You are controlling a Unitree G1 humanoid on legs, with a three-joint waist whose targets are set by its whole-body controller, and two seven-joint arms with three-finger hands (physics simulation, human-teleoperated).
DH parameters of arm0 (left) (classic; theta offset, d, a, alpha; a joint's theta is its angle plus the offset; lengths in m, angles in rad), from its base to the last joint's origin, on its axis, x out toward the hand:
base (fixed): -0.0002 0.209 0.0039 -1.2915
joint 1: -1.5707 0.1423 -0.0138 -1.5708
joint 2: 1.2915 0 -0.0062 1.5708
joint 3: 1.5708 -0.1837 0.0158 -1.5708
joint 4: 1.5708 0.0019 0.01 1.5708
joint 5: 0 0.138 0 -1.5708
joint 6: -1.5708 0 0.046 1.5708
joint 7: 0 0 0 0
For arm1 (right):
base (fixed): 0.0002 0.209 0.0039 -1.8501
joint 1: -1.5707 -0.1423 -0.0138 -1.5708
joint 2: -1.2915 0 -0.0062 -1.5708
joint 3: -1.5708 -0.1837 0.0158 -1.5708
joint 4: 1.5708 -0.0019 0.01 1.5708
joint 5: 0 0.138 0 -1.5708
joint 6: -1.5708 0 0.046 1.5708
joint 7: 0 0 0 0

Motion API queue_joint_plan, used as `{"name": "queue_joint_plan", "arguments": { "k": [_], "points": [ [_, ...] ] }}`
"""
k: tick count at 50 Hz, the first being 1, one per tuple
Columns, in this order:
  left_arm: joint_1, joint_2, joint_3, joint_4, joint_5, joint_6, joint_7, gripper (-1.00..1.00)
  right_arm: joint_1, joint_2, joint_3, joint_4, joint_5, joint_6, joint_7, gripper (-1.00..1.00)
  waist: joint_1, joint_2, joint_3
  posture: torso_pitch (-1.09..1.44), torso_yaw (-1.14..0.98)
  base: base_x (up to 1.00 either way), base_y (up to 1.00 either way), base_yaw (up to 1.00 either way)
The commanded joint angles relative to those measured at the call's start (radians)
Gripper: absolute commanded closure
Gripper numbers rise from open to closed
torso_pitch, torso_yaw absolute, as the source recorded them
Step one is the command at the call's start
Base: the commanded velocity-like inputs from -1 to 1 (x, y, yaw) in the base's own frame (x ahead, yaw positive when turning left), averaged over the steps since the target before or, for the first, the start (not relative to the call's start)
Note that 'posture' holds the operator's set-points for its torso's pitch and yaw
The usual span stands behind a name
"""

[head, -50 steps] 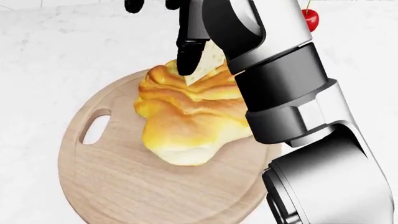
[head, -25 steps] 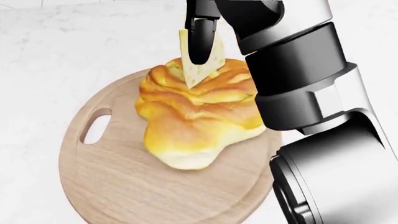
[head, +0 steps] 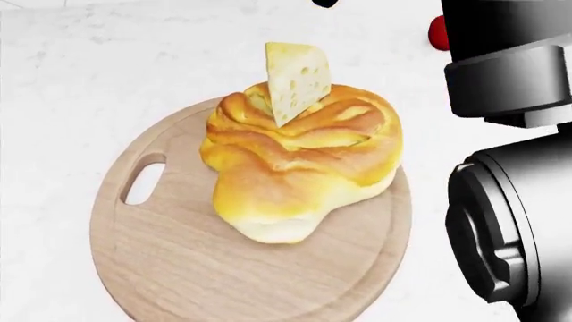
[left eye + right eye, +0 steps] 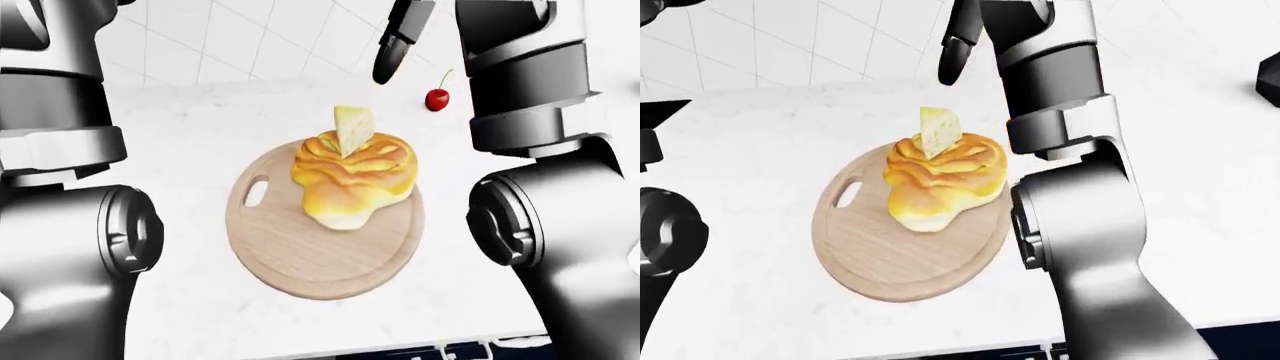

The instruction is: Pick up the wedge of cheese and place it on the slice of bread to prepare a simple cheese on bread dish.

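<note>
Your right hand (image 4: 398, 41) hangs empty, fingers loose, above the cheese (image 3: 296, 80); it looks light, stiff, tippy. Regrip its flat sides.

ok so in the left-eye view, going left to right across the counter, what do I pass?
Left arm → cutting board, handle hole at its left → bread with the cheese wedge standing on it → cherry → right arm.
</note>
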Motion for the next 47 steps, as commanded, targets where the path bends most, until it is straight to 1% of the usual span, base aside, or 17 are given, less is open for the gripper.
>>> {"name": "queue_joint_plan", "arguments": {
  "k": [1,7,9,11,13,22,33,47],
  "points": [
    [-0.042,0.011,0.005,-0.029,0.003,-0.027,0.002,-1.0,-0.053,-0.022,-0.01,-0.021,0.027,-0.002,-0.059,-1.0,-0.001,0.003,-0.036,0.0,0.0,0.0,0.0,0.0],
    [-0.036,0.007,0.007,-0.05,0.001,-0.015,0.004,-1.0,-0.06,-0.05,-0.019,-0.016,0.077,0.04,-0.131,-1.0,0.003,-0.001,-0.034,0.0,0.0,0.0,0.0,0.0],
    [-0.044,0.008,0.009,-0.056,-0.002,-0.006,0.005,-1.0,-0.073,-0.059,-0.033,-0.008,0.103,0.058,-0.171,-1.0,0.004,-0.003,-0.034,0.0,0.0,0.0,0.0,0.0],
    [-0.042,0.007,0.01,-0.061,-0.004,-0.003,0.006,-1.0,-0.081,-0.067,-0.033,-0.001,0.127,0.07,-0.187,-1.0,0.005,-0.004,-0.034,0.0,0.0,0.0,0.0,0.0],
    [-0.039,0.008,0.009,-0.069,-0.005,0.002,0.007,-1.0,-0.104,-0.077,-0.048,0.002,0.158,0.093,-0.212,-1.0,0.006,-0.006,-0.032,0.0,0.0,0.0,0.0,0.0],
    [-0.075,0.007,0.003,-0.086,-0.005,0.035,0.008,-1.0,-0.162,-0.112,-0.034,0.033,0.236,0.114,-0.276,-1.0,0.011,-0.011,-0.027,0.0,0.0,0.0,0.0,0.0],
    [-0.141,0.009,-0.005,-0.105,0.003,0.087,0.004,-1.0,-0.21,-0.135,-0.019,0.055,0.27,0.126,-0.302,-1.0,0.016,-0.018,-0.022,0.0,0.0,0.0,0.0,0.0],
    [-0.192,0.007,-0.01,-0.087,0.019,0.1,-0.003,-1.0,-0.28,-0.151,-0.02,0.07,0.286,0.138,-0.311,-1.0,0.02,-0.023,-0.016,0.0,0.0,0.0,0.0,0.0]
  ]
}}
